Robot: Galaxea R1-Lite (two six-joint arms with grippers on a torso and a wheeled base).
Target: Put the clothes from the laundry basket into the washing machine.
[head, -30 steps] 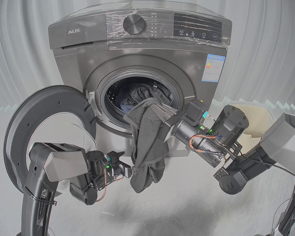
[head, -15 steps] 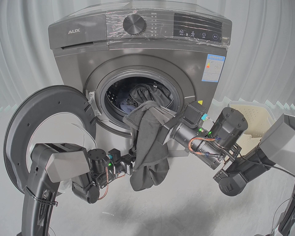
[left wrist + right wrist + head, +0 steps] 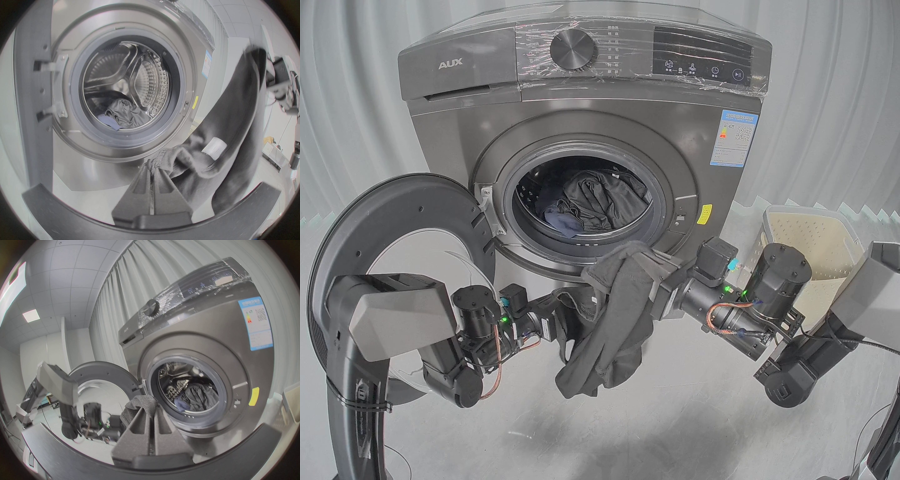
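A dark grey garment (image 3: 612,325) hangs stretched between both grippers, in front of and just below the washing machine's round opening (image 3: 587,200). My left gripper (image 3: 557,317) is shut on the garment's lower hem (image 3: 162,156); in the left wrist view its fingertips (image 3: 152,165) pinch the bunched edge. Higher up and to the right, my right gripper (image 3: 653,275) is shut on the top of the cloth (image 3: 140,402). Dark clothes (image 3: 594,200) lie inside the drum (image 3: 125,90). The cream laundry basket (image 3: 825,244) stands to the right of the machine.
The washer door (image 3: 394,250) stands swung open at the left, close to my left arm. The machine's front panel (image 3: 700,156) rises right behind the garment. Bare grey floor (image 3: 650,425) lies below the hanging cloth.
The garment, earlier hanging in front of the opening's lower rim, now hangs clear below it. My right gripper moved down and back to the right; my left gripper rose and shut on the hem.
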